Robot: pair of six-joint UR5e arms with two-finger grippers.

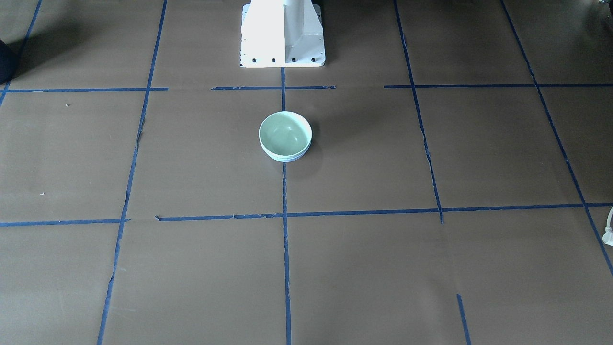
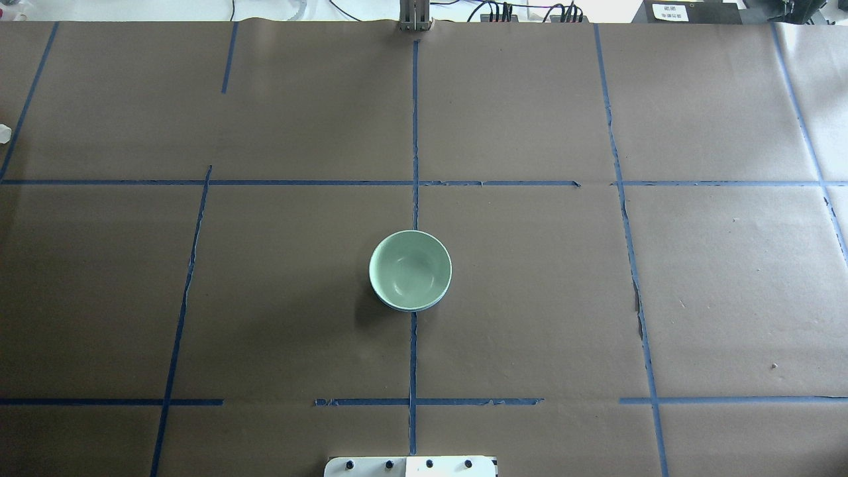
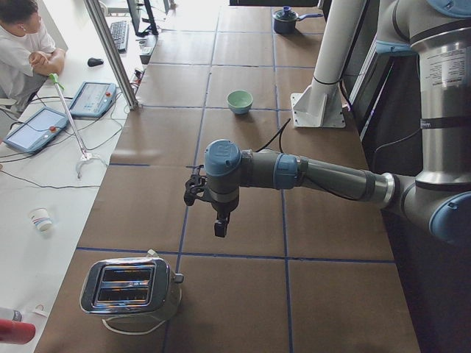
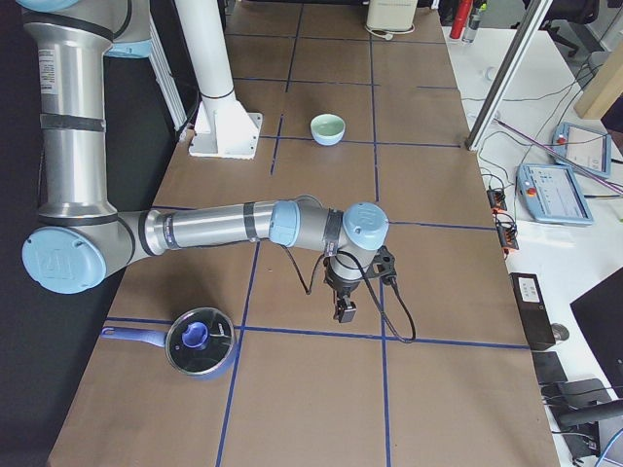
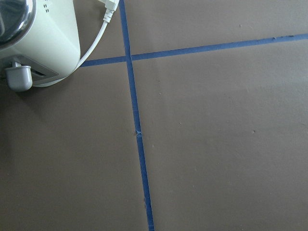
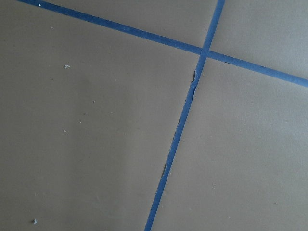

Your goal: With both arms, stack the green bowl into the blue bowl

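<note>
The green bowl (image 1: pixel 285 134) sits nested inside the blue bowl (image 1: pixel 286 158) at the table's middle, close to the robot's base. Only a thin blue rim (image 2: pixel 412 309) shows under the green bowl (image 2: pixel 411 268). Neither arm shows in the overhead or front-facing views. The left gripper (image 3: pixel 220 229) hangs over bare table far from the bowls (image 3: pixel 240 100), near the toaster. The right gripper (image 4: pixel 345 311) hangs over the table near a pot, far from the bowls (image 4: pixel 328 127). I cannot tell whether either gripper is open or shut. The wrist views show no fingers.
A steel toaster (image 3: pixel 131 287) stands at the left end, its corner and cord in the left wrist view (image 5: pixel 36 43). A blue pot with glass lid (image 4: pixel 200 342) stands at the right end. The white pedestal (image 1: pixel 282 33) is behind the bowls. An operator (image 3: pixel 22 44) sits beside the table.
</note>
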